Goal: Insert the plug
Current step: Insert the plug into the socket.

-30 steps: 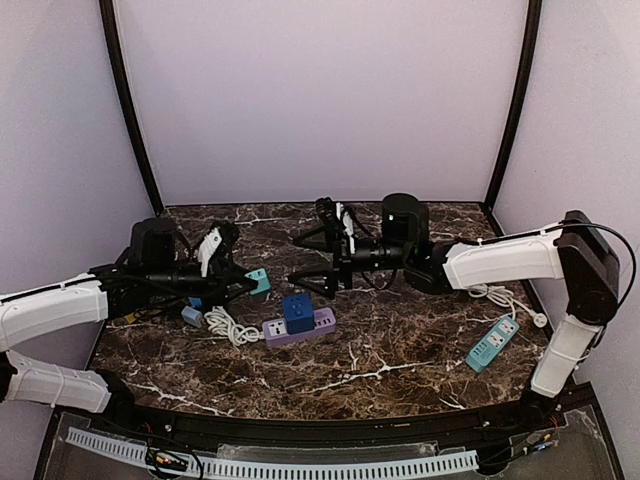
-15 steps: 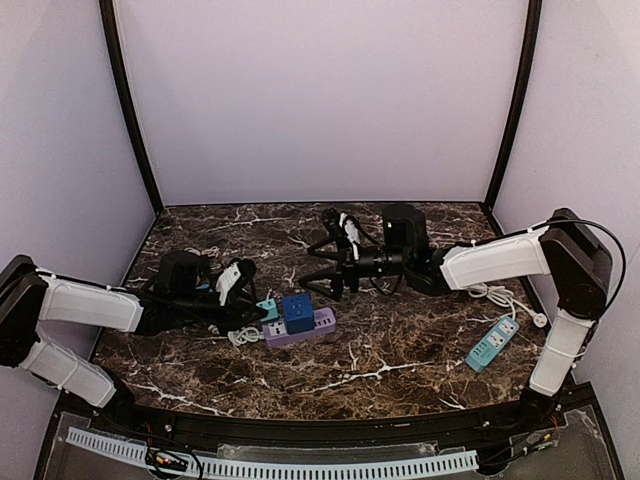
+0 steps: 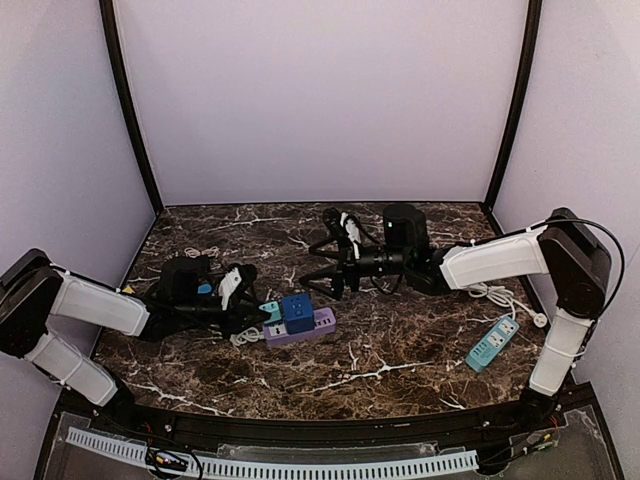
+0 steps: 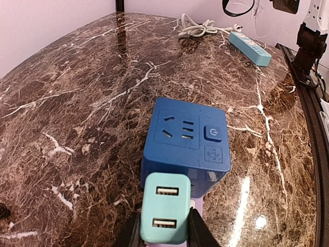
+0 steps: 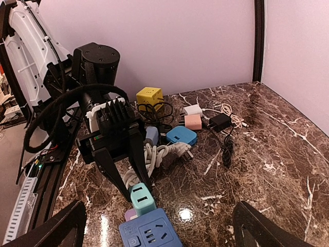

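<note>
- Dark marbled bench [image 3: 400, 370] under lilac walls carries a purple power strip [image 3: 318, 324] with a blue cube socket [image 3: 297, 311] sitting on it, near the middle.
- Left pincer [image 3: 258, 308] pinches the teal plug [image 3: 270, 311], its fingers pressed on the plug's two sides. The left wrist view shows the plug upright, close against the cube's near face.
- Over the last second the left arm has swung in and dropped low. It carried the plug from open bench at 10 o'clock of the strip to the strip's free end, at 9 o'clock of the cube.
- Right pincer [image 3: 300, 262] stands spread wide and holds nothing, hovering at 12 o'clock of the cube; it has barely shifted.
- Judged from this, the approach is done and the press-down remains. Whether the prongs are seated is hidden below the plug.
</note>
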### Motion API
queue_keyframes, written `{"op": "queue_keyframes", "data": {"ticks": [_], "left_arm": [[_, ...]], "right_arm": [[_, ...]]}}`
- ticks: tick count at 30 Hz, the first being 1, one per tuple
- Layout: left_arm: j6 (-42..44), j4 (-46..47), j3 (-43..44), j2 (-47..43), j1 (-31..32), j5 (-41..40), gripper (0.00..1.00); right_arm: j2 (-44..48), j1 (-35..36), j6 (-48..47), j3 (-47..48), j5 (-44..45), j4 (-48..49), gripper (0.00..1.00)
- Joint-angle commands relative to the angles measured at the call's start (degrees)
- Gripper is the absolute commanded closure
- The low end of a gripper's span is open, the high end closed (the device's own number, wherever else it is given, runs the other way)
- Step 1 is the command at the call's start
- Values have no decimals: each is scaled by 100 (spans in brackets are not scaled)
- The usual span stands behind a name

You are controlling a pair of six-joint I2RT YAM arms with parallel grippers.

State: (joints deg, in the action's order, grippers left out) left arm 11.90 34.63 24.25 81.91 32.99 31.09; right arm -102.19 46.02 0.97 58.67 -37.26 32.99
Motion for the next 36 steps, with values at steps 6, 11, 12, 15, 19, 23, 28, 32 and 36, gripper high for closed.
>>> {"op": "queue_keyframes", "data": {"ticks": [6, 11, 12, 15, 19, 23, 28, 32, 36], "left_arm": [[89, 6, -61, 208, -17, 199, 99], [384, -492, 6, 426, -17, 53, 99], [419, -473, 8, 446, -14, -9, 99], [572, -443, 80, 521, -13, -118, 99], [813, -554, 186, 547, -48, -432, 99], [665, -661, 198, 400, -207, -492, 99], [587, -782, 89, 420, -199, -223, 99], [329, -1081, 67, 646, 20, -29, 99], [320, -1524, 122, 896, 477, -24, 99]], "right_arm": [[-145, -40, 49, 31, 7, 21, 1], [-96, -39, 10, -19, 55, -8, 1], [-80, -40, 13, -40, 59, 8, 1], [-73, -40, 8, -50, 60, 8, 1], [-50, -40, 0, -27, 57, -53, 1], [-6, -40, -61, -44, 79, -136, 1], [-96, -37, -31, 70, 48, -226, 1], [-77, -34, 33, 67, 48, -251, 1], [-43, -32, 23, 31, 131, -371, 1]]}}
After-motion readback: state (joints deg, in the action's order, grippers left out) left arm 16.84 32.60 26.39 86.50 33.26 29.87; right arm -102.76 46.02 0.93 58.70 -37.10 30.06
